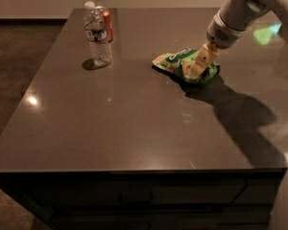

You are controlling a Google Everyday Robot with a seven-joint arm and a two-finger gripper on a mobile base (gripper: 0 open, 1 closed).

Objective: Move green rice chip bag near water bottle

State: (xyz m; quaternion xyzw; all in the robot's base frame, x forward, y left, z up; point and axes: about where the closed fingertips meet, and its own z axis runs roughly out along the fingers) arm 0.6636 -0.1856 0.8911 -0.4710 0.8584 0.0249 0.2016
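Observation:
The green rice chip bag (175,63) lies flat on the dark table, right of the middle and towards the back. My gripper (200,65) reaches down from the upper right and sits on the bag's right half, touching it. The water bottle (98,37), clear with a white cap and a red-and-white label, stands upright at the back left, well apart from the bag.
An orange-red soda can (107,25) stands right behind the bottle, touching or nearly touching it. The dark table top (125,123) stretches to the front, with its left edge near the bottle. The arm casts a shadow to the right of the bag.

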